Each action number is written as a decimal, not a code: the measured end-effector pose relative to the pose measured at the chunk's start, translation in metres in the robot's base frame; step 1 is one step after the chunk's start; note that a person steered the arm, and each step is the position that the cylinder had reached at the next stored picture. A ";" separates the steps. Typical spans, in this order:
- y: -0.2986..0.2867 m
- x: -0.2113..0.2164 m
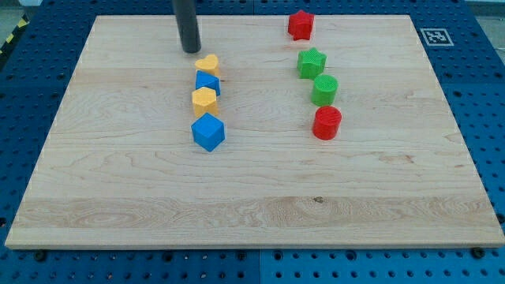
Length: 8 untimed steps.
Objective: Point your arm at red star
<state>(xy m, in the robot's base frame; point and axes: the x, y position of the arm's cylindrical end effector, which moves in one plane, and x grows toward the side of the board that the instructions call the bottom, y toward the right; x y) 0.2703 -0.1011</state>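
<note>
The red star (301, 24) sits near the view's top, right of centre, on the wooden board (118, 173). My tip (190, 50) rests on the board at the upper left of centre, well to the left of the red star and just up-left of the yellow heart (208, 64). Nothing touches the tip.
Below the yellow heart runs a column: a small blue block (208, 82), a yellow hexagon (203, 100), a blue cube (208, 132). Below the red star stand a green star (311, 63), a green cylinder (324, 90) and a red cylinder (327, 123).
</note>
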 end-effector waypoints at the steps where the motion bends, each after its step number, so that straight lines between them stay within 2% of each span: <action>1: 0.021 -0.029; 2: 0.054 -0.063; 3: 0.084 -0.075; 5: 0.096 -0.077; 8: 0.162 -0.077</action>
